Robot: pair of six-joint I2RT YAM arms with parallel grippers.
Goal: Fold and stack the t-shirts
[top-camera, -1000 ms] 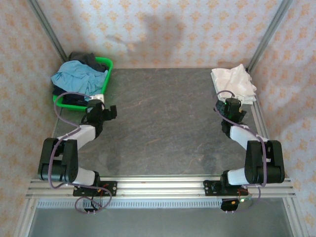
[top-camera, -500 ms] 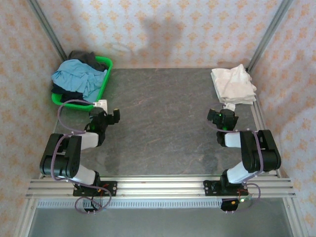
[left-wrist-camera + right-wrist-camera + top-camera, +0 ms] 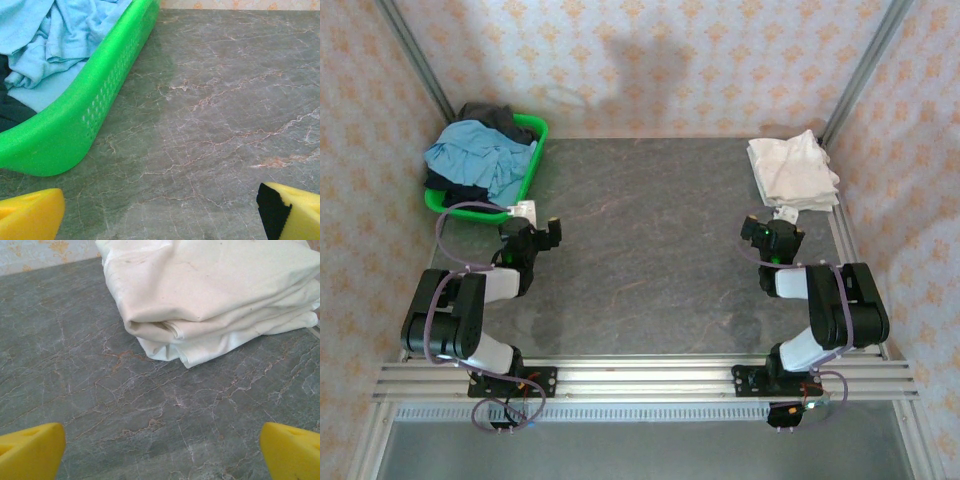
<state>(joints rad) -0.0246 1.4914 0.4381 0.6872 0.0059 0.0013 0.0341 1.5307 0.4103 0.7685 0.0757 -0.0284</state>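
The folded t-shirts (image 3: pixel 210 295) are stacked at the far right corner of the tabletop (image 3: pixel 650 250). Both arms are now drawn back toward their bases. The left gripper (image 3: pixel 160 212) and right gripper (image 3: pixel 162 450) are released and empty. Stacking is judged finished.

No lettering, label, brand, number or sign is legible. The stacked t-shirts (image 3: pixel 210 285) show plain cream cloth, the basket (image 3: pixel 75 135) plain green plastic, the worktop (image 3: pixel 650 250) grey veining, and the wallpaper (image 3: pixel 650 60) a repeating ornament.
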